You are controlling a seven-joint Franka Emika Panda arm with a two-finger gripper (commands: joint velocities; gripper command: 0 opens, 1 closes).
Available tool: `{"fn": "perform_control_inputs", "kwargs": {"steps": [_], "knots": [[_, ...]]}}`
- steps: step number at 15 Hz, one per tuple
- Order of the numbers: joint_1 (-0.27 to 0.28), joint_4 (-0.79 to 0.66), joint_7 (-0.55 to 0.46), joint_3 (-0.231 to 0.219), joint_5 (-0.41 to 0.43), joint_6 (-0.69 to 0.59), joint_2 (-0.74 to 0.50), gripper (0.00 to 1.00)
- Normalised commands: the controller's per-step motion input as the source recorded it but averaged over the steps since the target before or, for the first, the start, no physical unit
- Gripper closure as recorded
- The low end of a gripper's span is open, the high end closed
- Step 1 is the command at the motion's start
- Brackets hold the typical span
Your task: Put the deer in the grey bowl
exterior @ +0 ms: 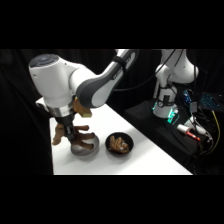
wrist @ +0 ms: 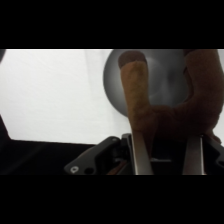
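Observation:
In the side view the deer [exterior: 67, 134], a reddish-brown soft toy with thin legs, hangs from my gripper [exterior: 69, 131] just above and left of the grey bowl [exterior: 84, 147]. My gripper is shut on the deer. The wrist view looks down past my two fingers [wrist: 137, 155] at the deer [wrist: 165, 112], whose legs stick out over the grey bowl [wrist: 165, 67] right below.
A black bowl [exterior: 120, 145] holding a tan-orange lumpy thing [exterior: 118, 143] stands just right of the grey bowl. The table runs on below both bowls. A dark bench with cables and gear [exterior: 192, 127] lies to the right.

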Motion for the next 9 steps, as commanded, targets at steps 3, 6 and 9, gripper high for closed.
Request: {"fn": "perform_control_inputs", "kwargs": {"steps": [3, 6, 9], "knots": [[-0.044, -0.06, -0.01, 0.031, -0.024, -0.06, -0.05, 0.97], [-0.041, -0.07, -0.01, 0.046, 0.004, -0.03, -0.05, 0.70], [-0.046, -0.08, 0.00, 0.044, 0.014, -0.01, -0.07, 0.54]]}}
